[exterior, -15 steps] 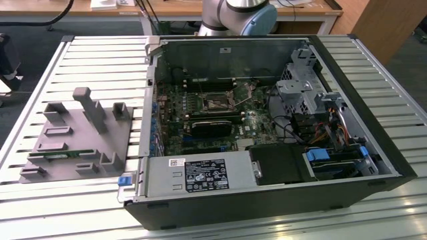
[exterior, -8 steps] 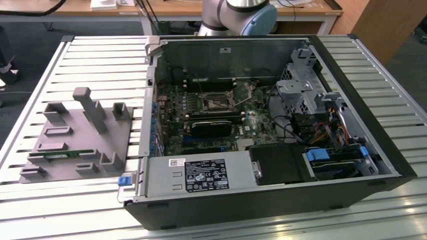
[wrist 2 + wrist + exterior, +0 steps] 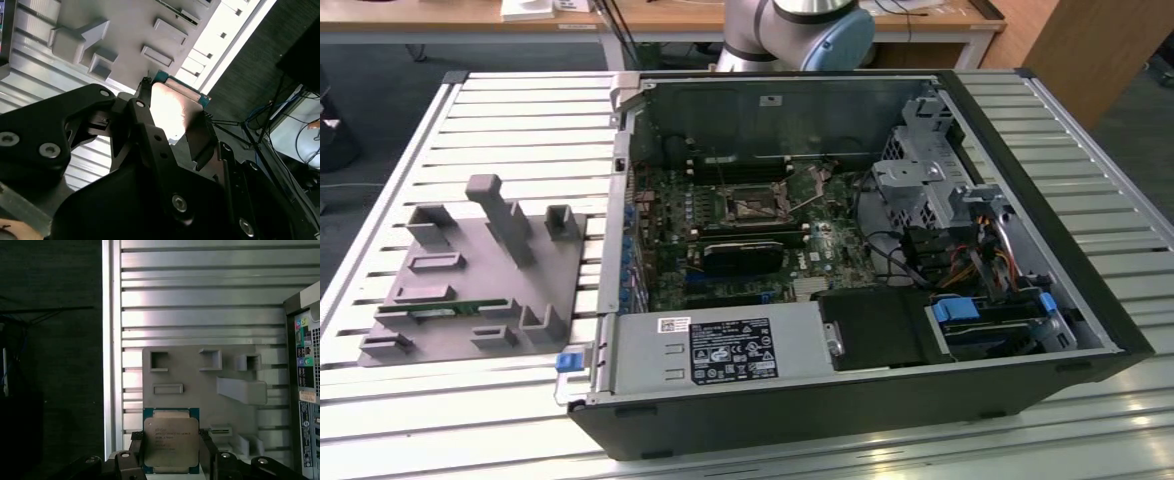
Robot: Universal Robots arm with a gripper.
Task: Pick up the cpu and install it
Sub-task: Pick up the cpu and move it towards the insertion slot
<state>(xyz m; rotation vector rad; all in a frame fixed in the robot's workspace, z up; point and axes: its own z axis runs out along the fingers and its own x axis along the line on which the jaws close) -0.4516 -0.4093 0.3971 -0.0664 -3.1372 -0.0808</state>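
Slatted metal surface (image 3: 520,110) carries the whole scene, its pale ribs running side by side. Nearest the wrist cameras, the black pincer (image 3: 175,117) is clenched on the cpu (image 3: 171,442). In both wrist views its two fingers (image 3: 136,452) press against opposite edges of the chip. The silver-grey metal top faces the first wrist view, with a thin green rim showing around it. Beyond the chip lies the grey tray (image 3: 200,390), flat on the slats, with raised blocks and sunken pockets. The cpu is held in front of one edge of this tray and apart from it. Farther off in the first wrist view stands the rear panel of the computer case (image 3: 307,390) with its coloured ports, near the tray. In the exterior view the opened case takes up the centre and right of the frame. At lower centre sits the labelled power supply box (image 3: 714,350). Behind it is the green motherboard (image 3: 747,245), with the dark square socket (image 3: 754,207) near the middle of the frame. The tray lies at the exterior view's left, with a thin green memory stick (image 3: 447,311) resting in a slot at its near end. Farthest back, at upper centre, rises the grey and blue arm base (image 3: 801,30)
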